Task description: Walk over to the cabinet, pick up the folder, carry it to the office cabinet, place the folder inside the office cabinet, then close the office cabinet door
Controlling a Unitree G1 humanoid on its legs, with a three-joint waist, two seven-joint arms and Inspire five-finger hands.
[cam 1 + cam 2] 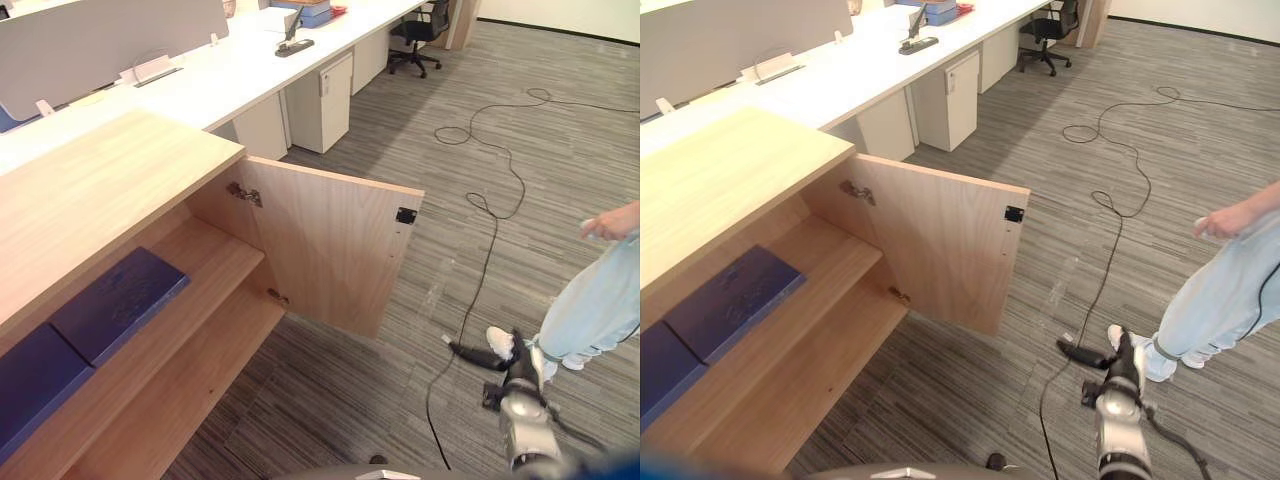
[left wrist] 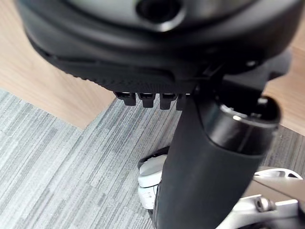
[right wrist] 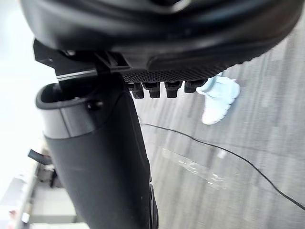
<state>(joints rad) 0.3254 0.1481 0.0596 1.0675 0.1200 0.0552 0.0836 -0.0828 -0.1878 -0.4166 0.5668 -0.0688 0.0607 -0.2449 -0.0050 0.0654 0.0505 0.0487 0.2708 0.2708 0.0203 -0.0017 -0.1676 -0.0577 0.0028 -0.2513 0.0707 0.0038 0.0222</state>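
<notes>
The right hand (image 1: 1122,368) hangs low over the carpet (image 1: 970,400), well to the right of the cabinet (image 1: 90,190), and holds nothing. In its wrist view its fingers (image 3: 162,88) show as a short, straight row of tips, seen end-on, with the thumb standing apart from them. The left hand (image 2: 143,47) looks much the same in its own wrist view: fingers (image 2: 150,99) in a loose row and nothing between them and the thumb. Past them lie a wooden panel (image 2: 43,90) and carpet; which part of the cabinet that panel is cannot be told. The cabinet door (image 1: 330,250) stands wide open, swung out over the carpet, with a small black catch (image 1: 405,215) near its free edge. Inside, the folder (image 1: 120,300), dark blue, lies flat on the shelf (image 1: 200,260). A second folder (image 1: 35,385) of the same blue lies just beside it, to its left, cut off by the picture's edge; whether the two touch is hard to say. Below the shelf only the front of the bottom board (image 1: 190,400) shows. At the right a person is cut off, leaving pale trousers (image 1: 600,300), a white shoe (image 1: 500,342) close to the right hand, and a hand (image 1: 610,222). Beyond the cabinet runs a white desk (image 1: 230,75) with a drawer unit (image 1: 325,100) under it and a chair (image 1: 418,35) at the far end.
</notes>
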